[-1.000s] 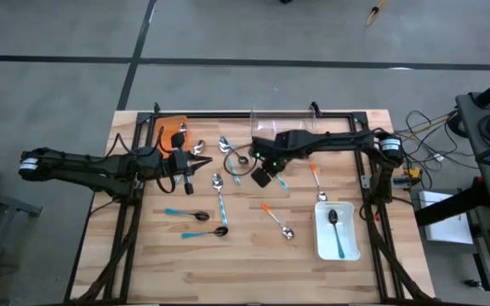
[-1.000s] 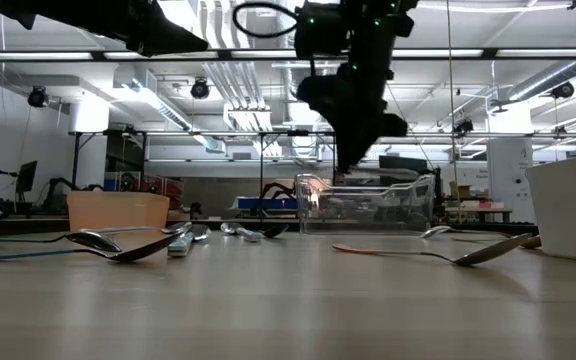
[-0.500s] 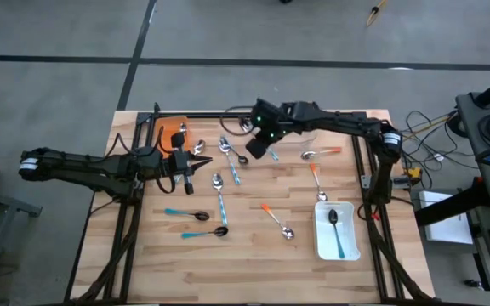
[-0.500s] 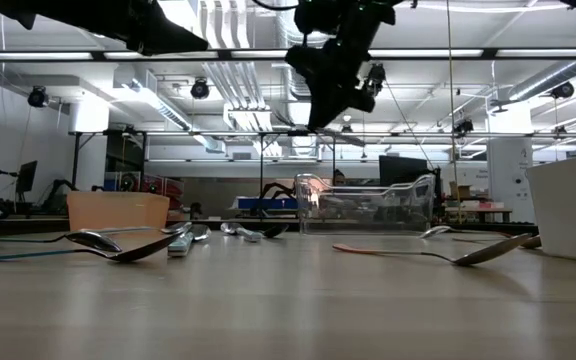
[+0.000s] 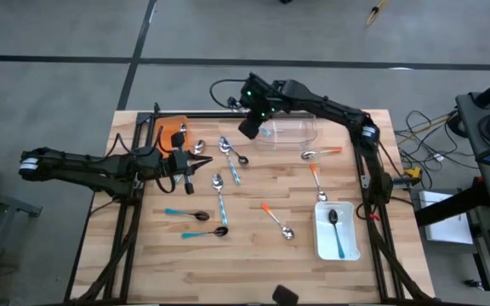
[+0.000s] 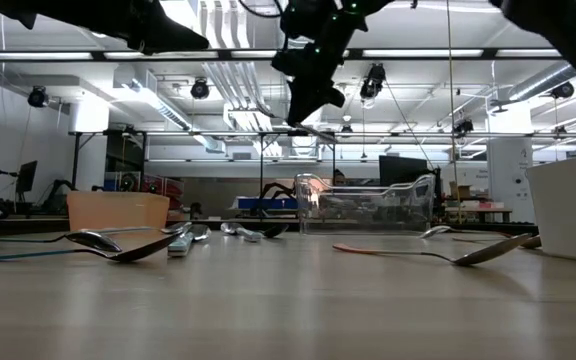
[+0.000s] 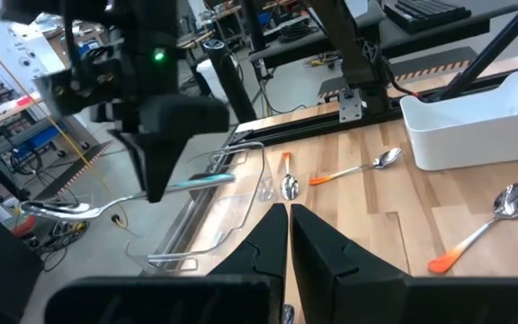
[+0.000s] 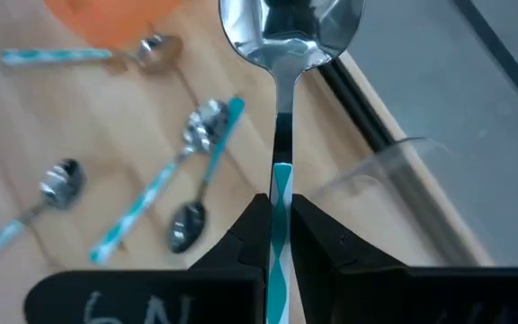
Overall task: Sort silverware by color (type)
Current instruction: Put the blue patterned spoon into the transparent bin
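My right gripper point(image 5: 249, 129) hangs high over the far edge of the table, left of the clear tray point(image 5: 289, 129), shut on a teal-handled spoon point(image 8: 281, 108). The spoon's shiny bowl point(image 7: 57, 209) juts out to one side. My left gripper point(image 5: 190, 167) waits shut and empty at the left, near the orange tray point(image 5: 173, 134). Several loose spoons lie flat on the wood: teal ones point(image 5: 220, 197), orange ones point(image 5: 276, 219) and teal-and-white patterned ones point(image 5: 238, 156). One teal spoon point(image 5: 337, 231) lies in the white tray point(image 5: 323, 242). My right gripper pinches the spoon between its two fingers where the teal handle point(image 8: 281, 184) meets the metal neck. The fingers slant down from above and lie across the spoon. The spoon is lifted clear and lies roughly level, its bowl point(image 8: 290, 27) toward the table's left.
A black frame rail point(image 5: 228, 115) runs along the far edge, with uprights at both sides. The white tray stands near the front right. Bare wood point(image 5: 253, 268) lies along the near edge.
My right gripper has risen with the teal spoon and gone toward the far edge and a little left, rolling its wrist as it went. The spoon stays pinched and clear of the table. My left gripper has kept still.
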Motion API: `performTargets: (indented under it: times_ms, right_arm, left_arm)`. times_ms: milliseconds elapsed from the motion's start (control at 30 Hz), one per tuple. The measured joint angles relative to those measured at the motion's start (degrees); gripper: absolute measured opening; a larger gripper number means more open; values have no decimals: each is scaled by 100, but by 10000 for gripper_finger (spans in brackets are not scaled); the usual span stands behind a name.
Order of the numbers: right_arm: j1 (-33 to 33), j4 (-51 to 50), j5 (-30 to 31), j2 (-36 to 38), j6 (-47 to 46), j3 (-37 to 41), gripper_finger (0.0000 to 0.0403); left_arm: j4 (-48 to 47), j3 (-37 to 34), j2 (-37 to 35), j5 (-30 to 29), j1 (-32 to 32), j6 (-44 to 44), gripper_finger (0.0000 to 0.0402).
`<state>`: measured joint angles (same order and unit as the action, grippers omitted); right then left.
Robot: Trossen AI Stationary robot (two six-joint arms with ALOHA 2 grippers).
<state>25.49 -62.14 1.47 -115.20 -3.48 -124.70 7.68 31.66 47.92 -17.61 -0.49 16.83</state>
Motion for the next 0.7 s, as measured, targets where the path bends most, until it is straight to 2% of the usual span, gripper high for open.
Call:
performTargets:
  times_ms: [200,467,700]
  right_arm:
    - [368,-1212,6,-710,1030,-1029,18]
    - [852,-1827,18,-769,2089,-915,18]
    - [1185,-2031,5,-737,3057,-915,18]
  left_arm:
    - [23,4,2,-8,5,-105,0]
    - [729,4,188,-813,22,221,0]
    - [756,6,399,-1729,39,703,0]
